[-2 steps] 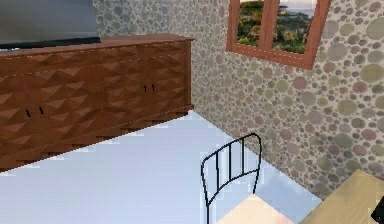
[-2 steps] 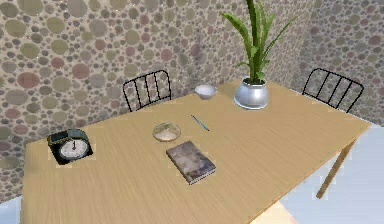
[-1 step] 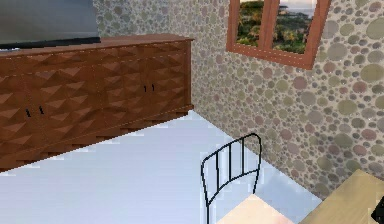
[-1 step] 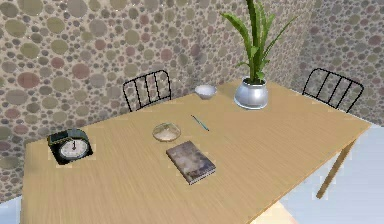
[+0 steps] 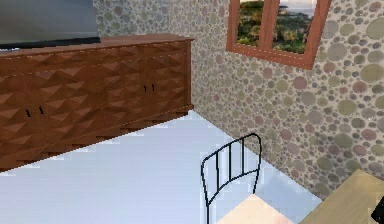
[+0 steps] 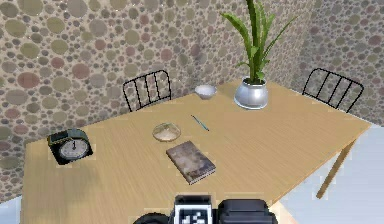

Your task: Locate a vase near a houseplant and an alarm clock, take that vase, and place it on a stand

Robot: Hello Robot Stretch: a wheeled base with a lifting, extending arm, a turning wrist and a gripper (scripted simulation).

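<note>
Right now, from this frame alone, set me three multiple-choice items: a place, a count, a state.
1. Where on the table is the alarm clock? A) the arm side view's left end B) its right end C) the middle
2. How many black chairs stand behind the table? A) one B) two C) four
3. How is the book placed? A) lying flat B) on edge C) propped upright
Answers: 1 A, it stands by the left corner; 2 B, one backrest shows behind each half; 3 A, its cover faces up.
</note>
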